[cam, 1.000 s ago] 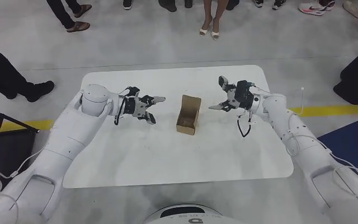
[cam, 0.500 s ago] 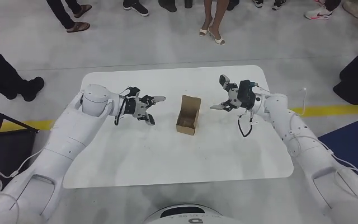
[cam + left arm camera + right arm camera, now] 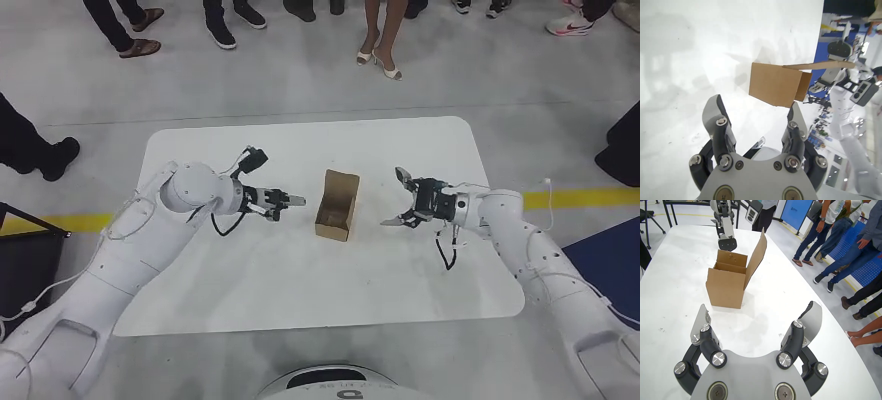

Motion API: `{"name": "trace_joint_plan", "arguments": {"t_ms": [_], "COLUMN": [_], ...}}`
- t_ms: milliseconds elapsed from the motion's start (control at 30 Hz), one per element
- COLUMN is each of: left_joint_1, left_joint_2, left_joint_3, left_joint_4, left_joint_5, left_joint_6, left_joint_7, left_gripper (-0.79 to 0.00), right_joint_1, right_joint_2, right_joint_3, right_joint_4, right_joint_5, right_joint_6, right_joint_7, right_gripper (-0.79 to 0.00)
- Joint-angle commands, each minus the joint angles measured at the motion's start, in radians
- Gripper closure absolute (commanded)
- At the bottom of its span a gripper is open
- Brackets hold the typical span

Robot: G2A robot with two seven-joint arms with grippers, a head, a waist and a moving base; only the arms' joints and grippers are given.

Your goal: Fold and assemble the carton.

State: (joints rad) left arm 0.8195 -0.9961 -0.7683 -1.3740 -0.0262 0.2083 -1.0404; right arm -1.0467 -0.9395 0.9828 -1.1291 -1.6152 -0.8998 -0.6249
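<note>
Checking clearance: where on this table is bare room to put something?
Bare: on the table, the near strip robot-side of the carton and the far strip beyond it. Crowded: beside the carton, by the open left end effector and right end effector.

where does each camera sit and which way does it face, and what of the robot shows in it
Top view: above the arms, looking down on the white table; the left gripper and right gripper flank the open-topped brown cardboard carton.
Left wrist view: on the left wrist, facing past that gripper, jaws open, at one carton side.
Right wrist view: on the right wrist, facing past its gripper, jaws open, at the opposite side.
Shared: both wrist views show the carton.
</note>
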Motion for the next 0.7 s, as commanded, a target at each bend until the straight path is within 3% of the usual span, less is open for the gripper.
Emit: {"name": "trace_joint_plan", "arguments": {"t_ms": [0,400,567,667], "left_joint_1": [-0.028,-0.159,-0.218,-0.241], "left_joint_2": [-0.014,-0.106,-0.148,-0.169], "left_joint_3": [0.029,0.177,0.248,0.274], "left_joint_4": [0.005,0.104,0.158,0.175], "left_joint_5": [0.007,0.027,0.095,0.109], "left_joint_6": [-0.001,-0.022,0.026,0.020], "left_joint_7": [-0.020,-0.064,-0.080,-0.098], "left_gripper": [-0.542,-0.594,-0.391,-0.376], "right_joint_1": [-0.013,-0.080,-0.089,-0.095], "right_joint_2": [0.002,0.011,0.013,0.016], "right_joint_3": [0.011,0.046,0.057,0.066], "right_joint_4": [-0.004,-0.049,-0.058,-0.063], "right_joint_5": [0.024,0.082,0.091,0.092], "right_joint_6": [-0.001,0.012,0.012,0.013], "right_joint_7": [0.027,0.092,0.101,0.103], "right_gripper": [-0.785,-0.785,-0.785,-0.785]}}
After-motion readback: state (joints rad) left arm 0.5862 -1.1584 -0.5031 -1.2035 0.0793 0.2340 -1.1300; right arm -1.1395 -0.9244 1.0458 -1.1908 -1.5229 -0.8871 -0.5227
